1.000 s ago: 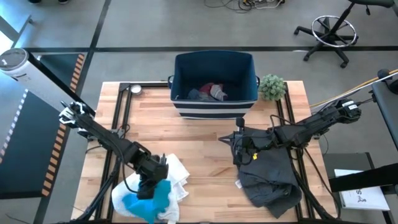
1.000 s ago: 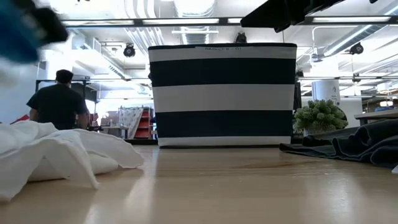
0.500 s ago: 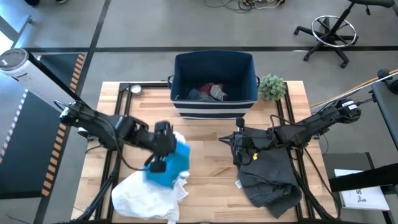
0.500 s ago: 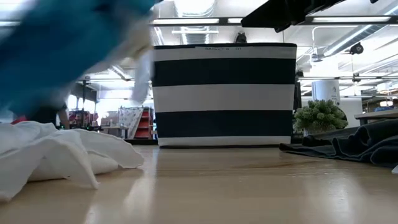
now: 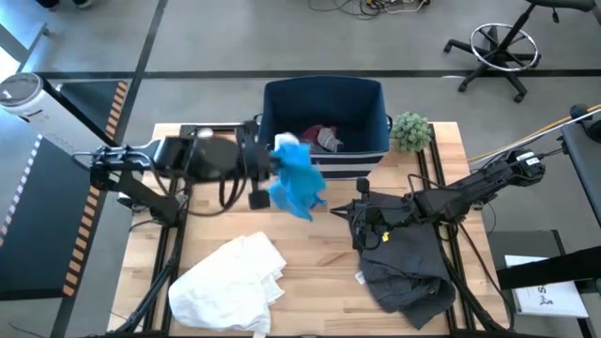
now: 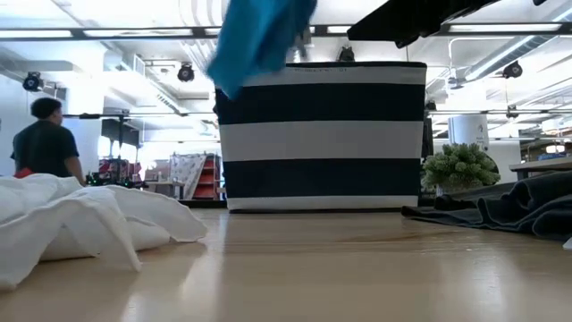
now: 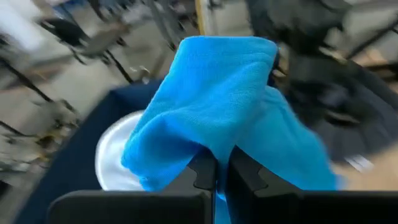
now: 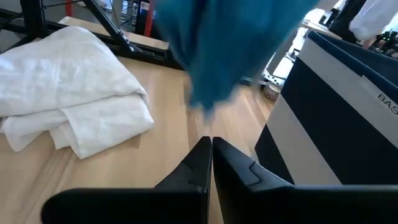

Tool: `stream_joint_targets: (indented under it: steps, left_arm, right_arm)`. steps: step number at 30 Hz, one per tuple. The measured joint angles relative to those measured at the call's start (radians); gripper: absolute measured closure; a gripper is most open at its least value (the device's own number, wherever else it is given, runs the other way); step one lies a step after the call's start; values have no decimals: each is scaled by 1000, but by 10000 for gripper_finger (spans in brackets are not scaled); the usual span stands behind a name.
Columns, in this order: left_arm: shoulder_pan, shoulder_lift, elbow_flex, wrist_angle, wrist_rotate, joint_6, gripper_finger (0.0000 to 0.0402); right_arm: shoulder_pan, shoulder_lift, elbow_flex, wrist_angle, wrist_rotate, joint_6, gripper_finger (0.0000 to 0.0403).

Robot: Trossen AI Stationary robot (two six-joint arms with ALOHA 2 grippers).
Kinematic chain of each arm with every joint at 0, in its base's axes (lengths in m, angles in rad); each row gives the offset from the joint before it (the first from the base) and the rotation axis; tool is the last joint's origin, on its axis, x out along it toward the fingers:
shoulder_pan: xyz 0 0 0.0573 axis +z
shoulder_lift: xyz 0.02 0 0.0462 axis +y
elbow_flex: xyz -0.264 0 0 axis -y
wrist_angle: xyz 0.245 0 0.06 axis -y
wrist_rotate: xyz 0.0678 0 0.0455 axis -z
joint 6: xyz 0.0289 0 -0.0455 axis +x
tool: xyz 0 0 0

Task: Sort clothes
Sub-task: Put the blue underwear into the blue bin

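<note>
Teal-blue soft cloth [image 5: 298, 178] hangs in the air, pinched in the left gripper [image 5: 274, 165] at the front left corner of the navy fabric bin with white stripes [image 5: 324, 120]. That arm reaches level across the table from the left, fingers [image 7: 205, 171] pressed together on the fabric. The right gripper [image 5: 346, 212] hovers closed near the crumpled dark grey garment [image 5: 404, 263]. A large white garment [image 5: 230, 282] lies bunched on the wooden table [image 5: 310, 244].

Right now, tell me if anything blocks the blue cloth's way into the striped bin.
Nothing visible does. The left gripper holds the blue cloth in the air by the bin's front rim; the bin is open-topped, with a few pieces inside. The right gripper hovers aside over the dark grey garment.
</note>
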Motion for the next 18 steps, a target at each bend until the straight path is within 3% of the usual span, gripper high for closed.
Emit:
stream_joint_targets:
  steps: [5, 13, 18]
  left_arm:
    - [154, -2, 15, 91, 71, 108, 400]
    - [436, 9, 18, 325, 439, 144, 400]
    - [561, 49, 21, 444, 582, 153, 400]
  right_arm:
    - [0, 0, 0, 0, -2, 1, 403]
    - [0, 0, 0, 2, -10, 3, 403]
    - [0, 0, 0, 3, -10, 6, 403]
